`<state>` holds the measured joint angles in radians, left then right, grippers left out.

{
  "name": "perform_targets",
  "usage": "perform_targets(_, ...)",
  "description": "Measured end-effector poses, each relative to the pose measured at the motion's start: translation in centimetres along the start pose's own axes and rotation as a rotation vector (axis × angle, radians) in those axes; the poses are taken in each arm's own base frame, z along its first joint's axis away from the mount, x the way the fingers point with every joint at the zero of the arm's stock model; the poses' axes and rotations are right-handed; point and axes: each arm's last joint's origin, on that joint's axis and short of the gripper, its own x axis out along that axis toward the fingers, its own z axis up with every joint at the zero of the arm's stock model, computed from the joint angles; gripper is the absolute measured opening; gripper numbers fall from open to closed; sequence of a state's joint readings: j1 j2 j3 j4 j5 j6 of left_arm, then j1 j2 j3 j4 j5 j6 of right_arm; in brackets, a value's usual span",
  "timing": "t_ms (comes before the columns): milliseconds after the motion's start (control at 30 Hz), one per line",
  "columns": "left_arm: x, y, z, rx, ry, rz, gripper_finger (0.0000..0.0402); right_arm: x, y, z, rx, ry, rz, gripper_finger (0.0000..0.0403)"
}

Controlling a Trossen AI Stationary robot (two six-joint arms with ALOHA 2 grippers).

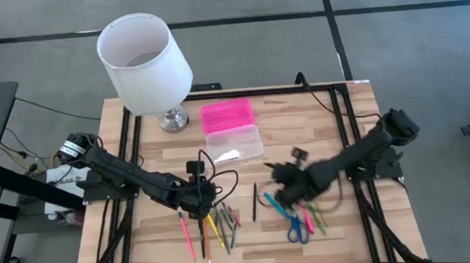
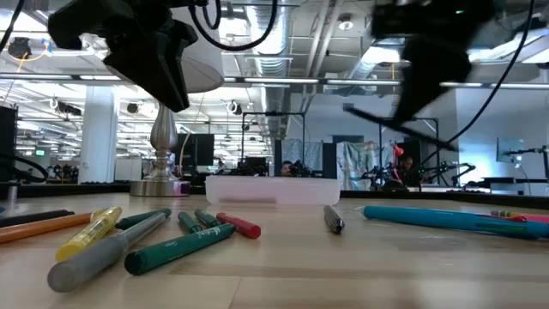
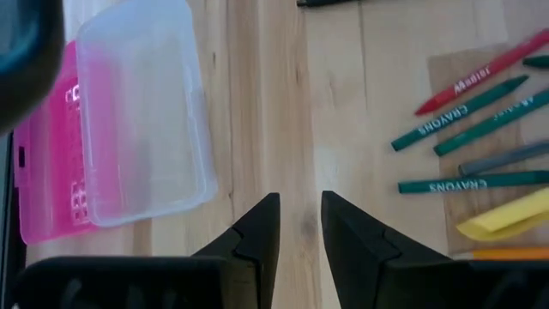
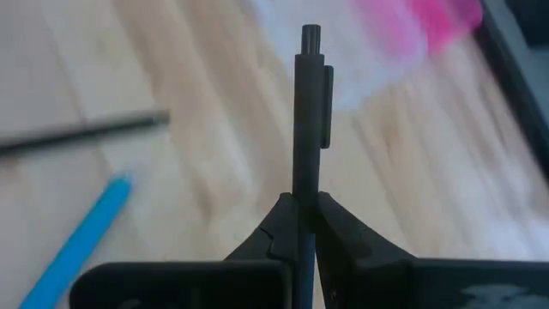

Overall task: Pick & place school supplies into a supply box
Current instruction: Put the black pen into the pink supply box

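The right jaws (image 4: 304, 225) were clamped on a thin, light, stiff black plastic pen (image 4: 307, 112) near its middle, its slick barrel likely to pivot, the clear pink-lidded plastic box (image 4: 403, 34) lying beyond its tip, while the left jaws (image 3: 300, 225) hung slightly apart, empty.

Supply box (image 1: 232, 142) is lying open at table (image 1: 317, 126) centre, pink lid on far side, beside white lamp (image 1: 144, 63). Left gripper (image 1: 204, 202) is hovering over a pencil cluster (image 1: 213, 228). Right gripper (image 1: 280, 180) is hanging near scissors (image 1: 297, 229) and pens, right of centre.
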<state>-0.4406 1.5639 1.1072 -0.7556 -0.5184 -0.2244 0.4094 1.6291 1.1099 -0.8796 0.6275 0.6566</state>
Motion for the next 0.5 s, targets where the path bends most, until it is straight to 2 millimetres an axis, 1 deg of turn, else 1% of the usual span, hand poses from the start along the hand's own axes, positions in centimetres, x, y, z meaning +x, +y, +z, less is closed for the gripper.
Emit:
perform_targets(100,-0.5,-0.7,-0.5,-0.011,0.013,0.035,0.0083,1.8,-1.5,2.4,-0.047,-0.049,0.024,0.0007)
perform_targets(200,-1.3,-1.7,-1.2,-0.014,0.014,0.068,0.0083,3.3,-3.2,4.3,-0.077,-0.090,0.046,0.0007)
perform_targets(333,-2.4,-3.2,-2.1,-0.010,-0.011,0.108,0.0083,5.1,-5.7,6.3,-0.120,-0.144,0.119,0.0007)
perform_targets(500,-4.0,-5.1,-3.1,-0.007,-0.069,0.129,0.0083,7.2,-8.7,8.6,-0.146,-0.262,0.235,0.0007)
